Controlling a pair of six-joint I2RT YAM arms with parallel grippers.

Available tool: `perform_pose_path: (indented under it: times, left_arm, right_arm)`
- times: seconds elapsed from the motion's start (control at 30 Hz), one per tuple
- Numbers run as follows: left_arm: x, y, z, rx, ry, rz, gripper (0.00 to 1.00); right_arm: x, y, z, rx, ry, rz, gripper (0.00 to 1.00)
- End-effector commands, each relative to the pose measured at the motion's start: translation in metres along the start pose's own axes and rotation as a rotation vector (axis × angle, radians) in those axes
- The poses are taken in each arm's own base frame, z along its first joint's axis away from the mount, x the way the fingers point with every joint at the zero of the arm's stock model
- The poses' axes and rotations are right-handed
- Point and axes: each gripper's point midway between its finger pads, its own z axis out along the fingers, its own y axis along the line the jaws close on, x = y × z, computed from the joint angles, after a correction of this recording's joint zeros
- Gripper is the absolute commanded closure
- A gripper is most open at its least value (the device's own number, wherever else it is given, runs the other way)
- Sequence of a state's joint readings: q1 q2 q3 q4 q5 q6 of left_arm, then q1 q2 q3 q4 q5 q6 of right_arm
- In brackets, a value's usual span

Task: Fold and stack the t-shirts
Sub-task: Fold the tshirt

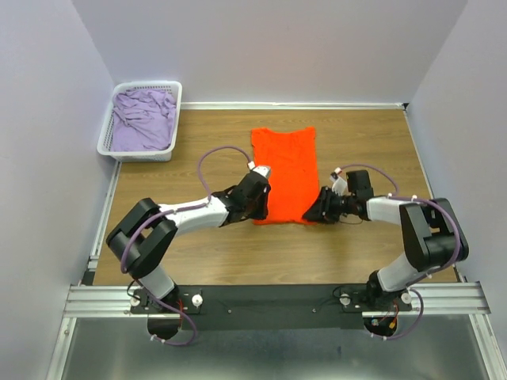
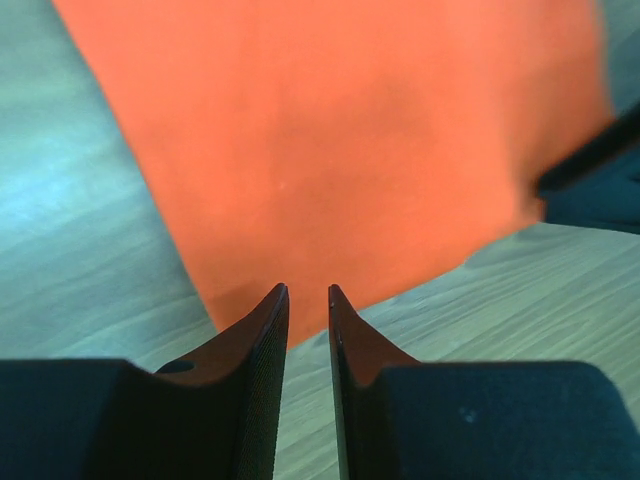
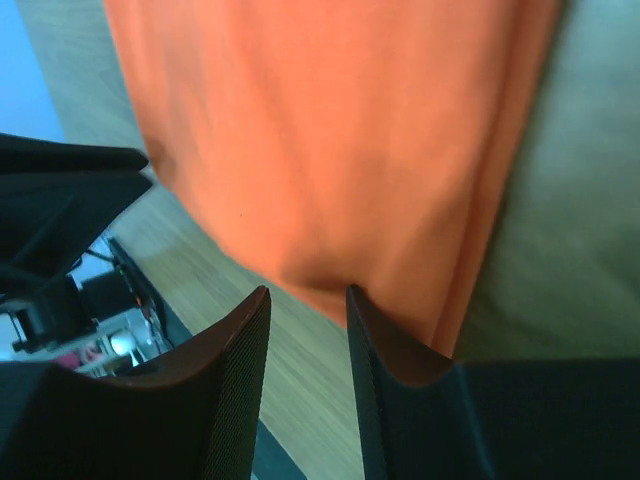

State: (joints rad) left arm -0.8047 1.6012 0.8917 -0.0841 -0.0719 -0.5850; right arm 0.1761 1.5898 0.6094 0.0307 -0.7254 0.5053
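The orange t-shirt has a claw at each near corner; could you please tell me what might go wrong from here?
Only the corner tip of the orange t-shirt lies in the left claw, its jaws narrowly parted, so it may slip out when lifted.
The right claw stands wider at a seemingly doubled edge and may catch just one layer, skewing the fold.

Top view: the near hem corners of the bright orange cloth tee lie under the gripper bodies, and the fingertips are hidden there.

Wrist views: soft focus, with the cloth cut by the top edges. Whether the left gripper and the right gripper pinch or only straddle the hem, I cannot tell.

The pale lilac cloth tee is crumpled in the white plastic lattice basket; its outline is unreadable.
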Motion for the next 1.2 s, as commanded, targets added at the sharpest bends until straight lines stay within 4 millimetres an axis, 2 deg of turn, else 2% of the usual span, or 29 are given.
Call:
perform_pose_path:
  times: [0.0, 0.07, 0.2, 0.27, 0.33, 0.37, 0.43, 0.57, 0.67, 0.77, 0.83, 1.0, 1.17]
  left_arm:
    - [0.044, 0.018, 0.013, -0.016, 0.135, -0.015, 0.71]
    - [0.057, 0.033, 0.011, -0.052, 0.171, -0.043, 0.71]
    - [0.066, 0.049, 0.003, -0.108, 0.193, -0.052, 0.71]
    - [0.058, 0.048, -0.004, -0.106, 0.167, -0.046, 0.71]
    - [0.045, 0.041, -0.012, -0.086, 0.129, -0.048, 0.70]
    - [0.035, 0.037, -0.017, -0.076, 0.097, -0.055, 0.69]
    - [0.022, 0.031, -0.023, -0.064, 0.056, -0.072, 0.68]
    - [-0.010, 0.025, -0.041, -0.062, -0.056, -0.097, 0.65]
    - [-0.032, 0.029, -0.059, -0.073, -0.176, -0.116, 0.60]
    - [-0.048, 0.031, -0.076, -0.065, -0.275, -0.130, 0.57]
    - [-0.051, 0.033, -0.082, -0.060, -0.308, -0.136, 0.57]
    - [-0.036, 0.038, -0.074, -0.064, -0.263, -0.133, 0.56]
    - [-0.015, 0.040, -0.066, -0.063, -0.178, -0.111, 0.55]
  right_arm:
    - [-0.009, -0.027, -0.012, 0.142, -0.145, 0.036, 0.56]
    - [0.002, -0.049, -0.018, 0.209, -0.167, 0.099, 0.57]
    - [0.015, -0.063, -0.028, 0.251, -0.199, 0.154, 0.57]
    - [0.012, -0.049, -0.033, 0.204, -0.212, 0.123, 0.58]
    - [0.001, -0.032, -0.038, 0.151, -0.236, 0.079, 0.58]
    - [-0.008, -0.013, -0.043, 0.100, -0.251, 0.045, 0.57]
    - [-0.017, 0.007, -0.050, 0.040, -0.266, 0.007, 0.57]
    - [-0.027, 0.035, -0.055, -0.058, -0.254, -0.017, 0.53]
    - [-0.027, 0.039, -0.050, -0.107, -0.230, -0.013, 0.53]
    - [-0.025, 0.023, -0.041, -0.071, -0.232, 0.008, 0.53]
    - [-0.016, 0.006, -0.032, -0.044, -0.213, 0.037, 0.53]
    - [0.005, -0.035, -0.027, 0.075, -0.214, 0.101, 0.54]
    - [-0.001, -0.036, -0.039, 0.140, -0.227, 0.066, 0.53]
